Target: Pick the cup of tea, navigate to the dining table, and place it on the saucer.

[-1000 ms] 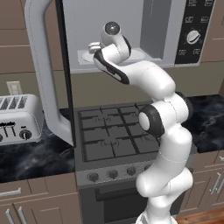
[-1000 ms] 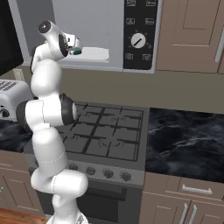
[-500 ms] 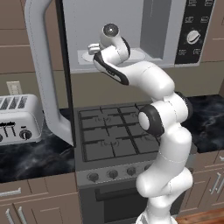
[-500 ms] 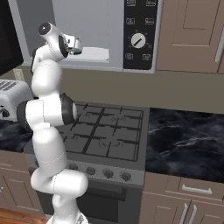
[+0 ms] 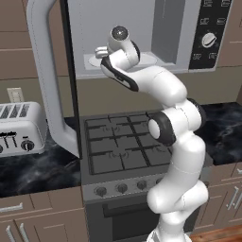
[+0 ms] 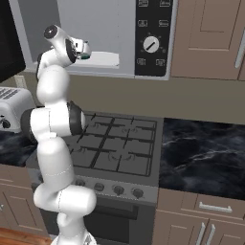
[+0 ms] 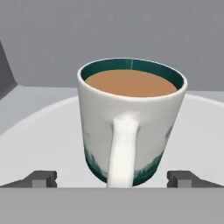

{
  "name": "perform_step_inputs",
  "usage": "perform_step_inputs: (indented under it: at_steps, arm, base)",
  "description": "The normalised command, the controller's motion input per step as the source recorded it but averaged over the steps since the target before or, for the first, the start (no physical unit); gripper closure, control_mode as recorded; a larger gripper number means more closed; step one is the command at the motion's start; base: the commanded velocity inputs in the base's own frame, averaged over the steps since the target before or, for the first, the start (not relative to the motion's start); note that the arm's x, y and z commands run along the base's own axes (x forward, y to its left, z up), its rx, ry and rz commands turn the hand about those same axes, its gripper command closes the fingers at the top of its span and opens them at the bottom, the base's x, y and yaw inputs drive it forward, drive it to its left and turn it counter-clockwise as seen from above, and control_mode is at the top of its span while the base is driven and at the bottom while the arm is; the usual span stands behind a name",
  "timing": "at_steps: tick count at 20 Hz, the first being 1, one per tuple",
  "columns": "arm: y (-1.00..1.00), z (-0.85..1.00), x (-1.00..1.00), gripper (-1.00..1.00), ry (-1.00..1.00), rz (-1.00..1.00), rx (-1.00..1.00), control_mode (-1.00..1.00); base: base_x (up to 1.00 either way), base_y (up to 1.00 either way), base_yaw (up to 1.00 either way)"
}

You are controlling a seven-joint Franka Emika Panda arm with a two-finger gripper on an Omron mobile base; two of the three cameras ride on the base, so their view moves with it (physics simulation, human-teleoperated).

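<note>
One cup of tea [image 7: 131, 127] is sitting on one round white plate [image 7: 43, 140] inside one microwave [image 5: 142, 33], whose one door [image 5: 47, 80] is hanging open at the left. One toaster [image 5: 21, 128] is standing on the counter [image 5: 33, 170] to the left of one stove [image 5: 127, 146]. Six knobs [image 5: 122, 188] are lining the stove's near edge, and one dial [image 6: 151, 44] is showing on the microwave panel. One robot arm [image 5: 175, 142] is reaching up, with two fingertips [image 7: 41, 178] showing low down.
</note>
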Motion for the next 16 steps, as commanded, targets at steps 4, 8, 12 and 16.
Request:
perform_step_inputs:
  at_steps: [4,8,12,16]
  arm:
    - [0.00,0.00,0.07,-1.00,0.00,0.00,0.00,-1.00]
    - [0.00,0.00,0.00,1.00,0.00,0.00,0.00,-1.00]
    - [0.00,0.00,0.00,1.00,0.00,0.00,0.00,-1.00]
    - [0.00,0.00,0.00,1.00,0.00,0.00,0.00,-1.00]
  base:
    - [0.00,0.00,0.00]
    - [0.00,0.00,0.00]
    - [0.00,0.00,0.00]
    - [0.00,0.00,0.00]
